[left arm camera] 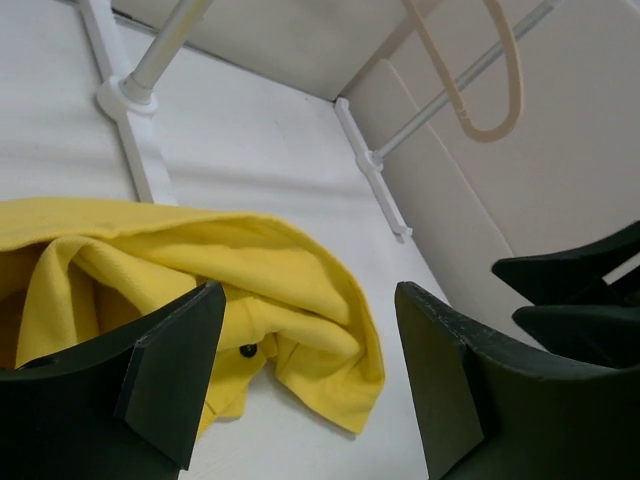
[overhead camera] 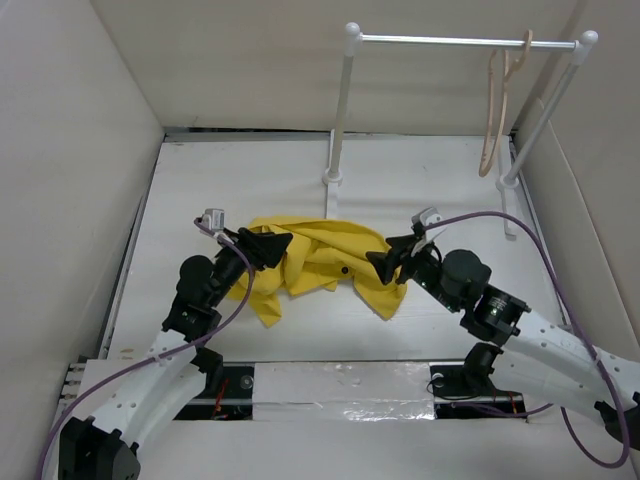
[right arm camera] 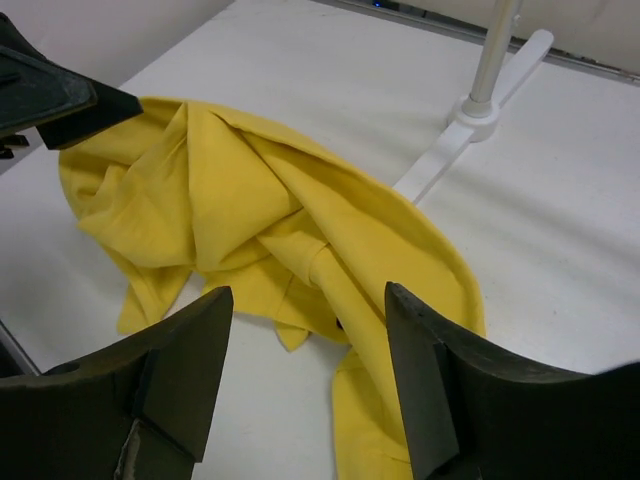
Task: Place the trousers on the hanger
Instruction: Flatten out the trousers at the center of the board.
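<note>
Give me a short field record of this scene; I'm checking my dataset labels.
trousers: yellow, crumpled heap on the table
hanger: hooked on the rack bar, far right, nothing on it
left gripper: open, empty, at the heap's left end
right gripper: open, empty, at the heap's right end
task state: trousers not yet on hanger

Both arms are built of white links with rows of small holes, the left arm [overhead camera: 150, 385] and the right arm [overhead camera: 560, 345] alike. The joints and motor housings are black and round. A purple cable [overhead camera: 500, 215] runs along each arm. Each wrist carries a small grey-white camera block [overhead camera: 212, 219]. The jaws are matte black, thick and wedge-shaped.
</note>
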Controlling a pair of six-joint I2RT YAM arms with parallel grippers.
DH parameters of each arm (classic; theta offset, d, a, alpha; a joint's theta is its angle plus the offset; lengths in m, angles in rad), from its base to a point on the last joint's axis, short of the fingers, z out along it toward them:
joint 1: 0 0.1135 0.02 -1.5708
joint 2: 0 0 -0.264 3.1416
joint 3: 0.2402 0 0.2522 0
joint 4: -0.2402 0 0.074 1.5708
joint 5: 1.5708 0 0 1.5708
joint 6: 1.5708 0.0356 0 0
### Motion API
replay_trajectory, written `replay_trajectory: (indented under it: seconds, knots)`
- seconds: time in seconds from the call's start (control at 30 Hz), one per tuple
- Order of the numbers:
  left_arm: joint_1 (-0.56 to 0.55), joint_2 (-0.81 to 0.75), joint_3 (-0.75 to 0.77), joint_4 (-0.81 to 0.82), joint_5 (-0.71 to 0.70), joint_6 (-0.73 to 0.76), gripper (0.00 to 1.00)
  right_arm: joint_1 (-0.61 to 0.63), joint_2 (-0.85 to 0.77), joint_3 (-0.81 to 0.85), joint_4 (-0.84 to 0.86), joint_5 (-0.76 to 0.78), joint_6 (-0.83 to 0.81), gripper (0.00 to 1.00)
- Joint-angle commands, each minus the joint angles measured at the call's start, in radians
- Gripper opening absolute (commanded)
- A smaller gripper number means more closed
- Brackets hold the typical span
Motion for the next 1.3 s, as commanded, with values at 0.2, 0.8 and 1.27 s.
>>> replay_trajectory:
  seconds: [0.2, 0.8, 1.27]
  knots:
    - [0.004, -0.055, -0.001, -0.068, -0.015, 0.034, 0.55, 0.005, -0.058, -0.049, -0.076, -0.013, 0.042, 0.00]
    - [-0.362, 0.200, 0.062, -0.170, -0.469, 0.160, 0.00, 0.005, 0.056, -0.174, -0.030, 0.046, 0.177, 0.70]
    - [-0.498, 0.507, 0.131, -0.356, -0.687, -0.073, 0.62, -0.004, -0.005, -0.337, -0.172, 0.160, 0.477, 0.65]
